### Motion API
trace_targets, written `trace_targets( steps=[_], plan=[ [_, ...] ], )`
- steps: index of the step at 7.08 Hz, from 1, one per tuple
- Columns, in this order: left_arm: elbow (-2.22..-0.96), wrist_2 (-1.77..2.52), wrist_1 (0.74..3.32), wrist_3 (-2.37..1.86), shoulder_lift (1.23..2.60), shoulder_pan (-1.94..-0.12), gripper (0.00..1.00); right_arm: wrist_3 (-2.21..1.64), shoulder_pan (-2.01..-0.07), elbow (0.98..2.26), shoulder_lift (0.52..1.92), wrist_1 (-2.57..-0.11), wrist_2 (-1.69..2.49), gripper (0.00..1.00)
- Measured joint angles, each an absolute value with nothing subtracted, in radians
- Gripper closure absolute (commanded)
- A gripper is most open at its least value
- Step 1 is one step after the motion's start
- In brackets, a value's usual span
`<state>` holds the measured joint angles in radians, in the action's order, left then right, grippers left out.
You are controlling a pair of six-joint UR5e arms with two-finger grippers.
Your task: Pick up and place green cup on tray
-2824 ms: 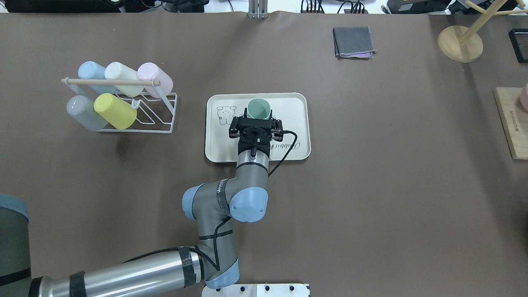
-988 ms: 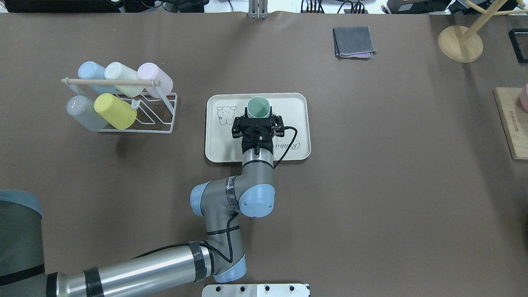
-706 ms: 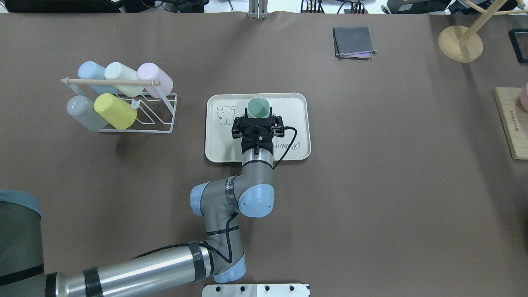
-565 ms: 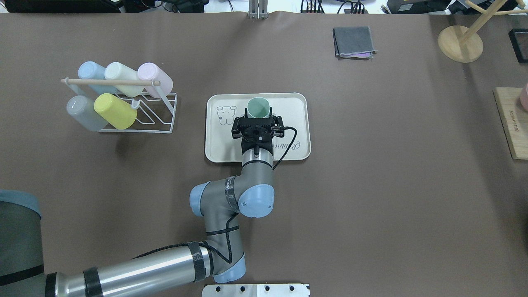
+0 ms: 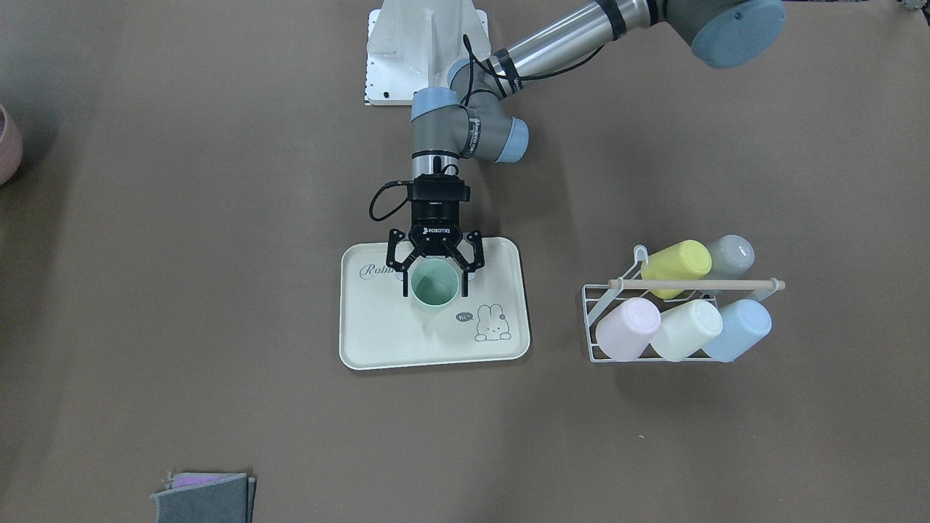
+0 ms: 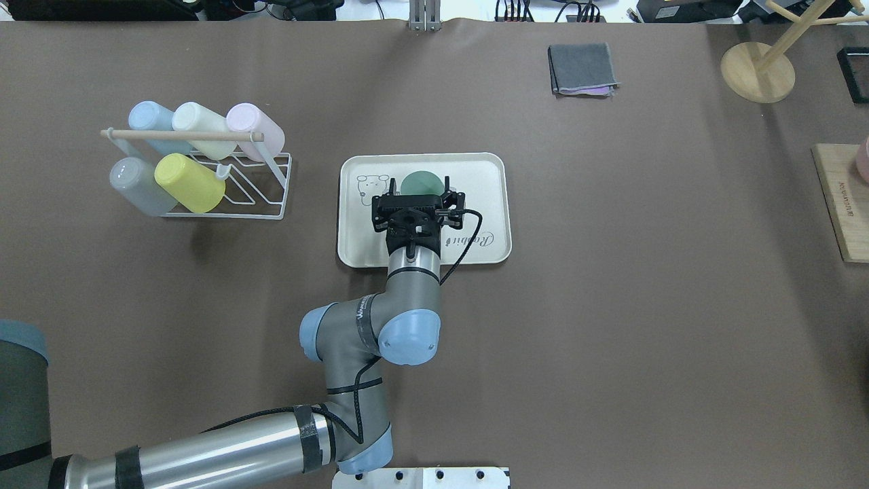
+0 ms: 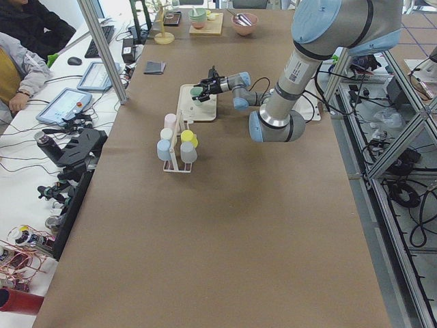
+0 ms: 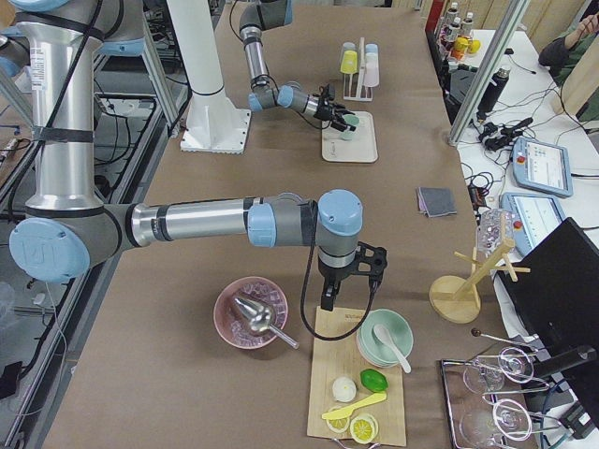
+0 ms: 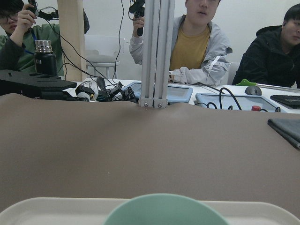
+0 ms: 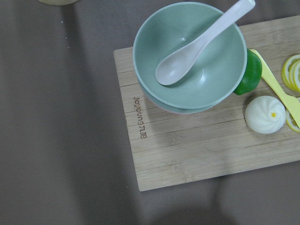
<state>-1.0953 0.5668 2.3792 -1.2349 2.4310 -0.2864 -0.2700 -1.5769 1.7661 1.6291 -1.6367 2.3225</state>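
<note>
Our left gripper (image 5: 434, 293) stands wide open astride the cup (image 5: 434, 283), gripping nothing; we judge the cup set upright on the tray (image 5: 378, 341).

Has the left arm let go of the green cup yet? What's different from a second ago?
Yes. The left end effector has opened: its jaws, shut on the cup before, now stand apart on either side of it, and the cup stands upright on the tray. The wrist shifted slightly toward the rack. Tray, rack and cloth have not moved.
</note>
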Motion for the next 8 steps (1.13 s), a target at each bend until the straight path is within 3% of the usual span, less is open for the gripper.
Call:
trace_targets(
  steps=[3, 5, 8],
  plan=[
    [-1.189, 0.552, 2.374, -1.198, 2.391, -0.278, 0.01, -0.270, -1.577, 1.763, 1.628, -1.637, 2.322, 0.00],
    [-1.320, 0.688, 2.372, -1.029, 2.374, -0.309, 0.01, -0.270, -1.577, 1.768, 1.628, -1.637, 2.322, 0.00],
    [-1.462, 1.108, 2.261, -0.768, 2.365, -0.511, 0.02, -0.267, -1.577, 1.777, 1.628, -1.637, 2.322, 0.00]
  ],
)
